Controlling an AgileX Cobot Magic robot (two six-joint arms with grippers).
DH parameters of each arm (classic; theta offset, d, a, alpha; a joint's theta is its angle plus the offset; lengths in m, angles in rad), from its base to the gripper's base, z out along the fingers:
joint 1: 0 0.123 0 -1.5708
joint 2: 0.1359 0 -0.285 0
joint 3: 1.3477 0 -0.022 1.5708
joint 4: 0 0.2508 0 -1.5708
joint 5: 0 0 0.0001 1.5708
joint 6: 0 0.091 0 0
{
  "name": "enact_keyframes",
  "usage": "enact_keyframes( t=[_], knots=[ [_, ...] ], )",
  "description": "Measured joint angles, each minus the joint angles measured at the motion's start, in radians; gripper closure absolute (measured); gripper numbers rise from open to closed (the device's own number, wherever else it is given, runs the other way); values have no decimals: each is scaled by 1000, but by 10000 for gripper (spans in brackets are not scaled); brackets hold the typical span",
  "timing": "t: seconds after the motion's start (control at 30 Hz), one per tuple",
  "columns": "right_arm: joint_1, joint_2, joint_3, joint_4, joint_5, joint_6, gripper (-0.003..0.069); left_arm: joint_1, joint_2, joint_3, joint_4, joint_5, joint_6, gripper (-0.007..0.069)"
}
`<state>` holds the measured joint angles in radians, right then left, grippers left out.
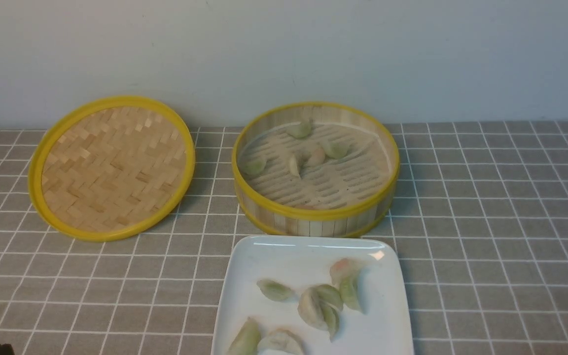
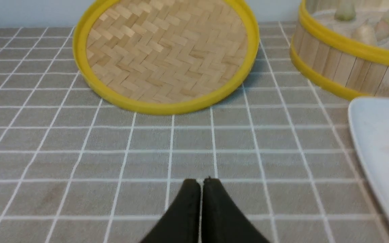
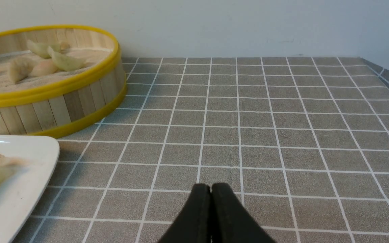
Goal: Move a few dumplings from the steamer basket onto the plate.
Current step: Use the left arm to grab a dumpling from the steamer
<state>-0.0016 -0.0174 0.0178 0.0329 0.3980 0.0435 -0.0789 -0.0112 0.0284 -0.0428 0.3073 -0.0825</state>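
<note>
A handful of dumplings (image 1: 316, 157) lie in the steamer basket (image 1: 313, 214) toward the bench's back edge, their long axes pointing every way. The plate (image 1: 284, 256) just in front holds several more. The left fingers (image 2: 189, 202) and right fingers (image 3: 199, 206) hang low either side of the plate, clenched on nothing, and neither looks plainly nearer.

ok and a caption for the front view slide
Steamer basket with a few dumplings, lid to its left, and a white plate in front holding several more.
</note>
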Motion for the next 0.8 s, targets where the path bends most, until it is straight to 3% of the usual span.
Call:
enact_keyframes(
  t=[0.27,0.33,0.37,0.43,0.6,0.8],
  knots=[
    [0,0,2,6,-15,0,673,0,0,1,-183,-442,-111,629],
    [0,0,9,55,-60,23,673,0,0,1,-214,-583,-135,629],
    [0,0,10,124,-109,52,673,0,0,1,-231,-697,-164,629],
    [0,0,10,245,-192,94,673,0,0,-26,-244,-772,-213,629],
    [0,0,10,435,-330,138,673,0,47,-218,-221,-652,-302,629],
    [0,0,10,523,-428,143,673,0,438,-641,-78,-83,-314,629]
  ],
)
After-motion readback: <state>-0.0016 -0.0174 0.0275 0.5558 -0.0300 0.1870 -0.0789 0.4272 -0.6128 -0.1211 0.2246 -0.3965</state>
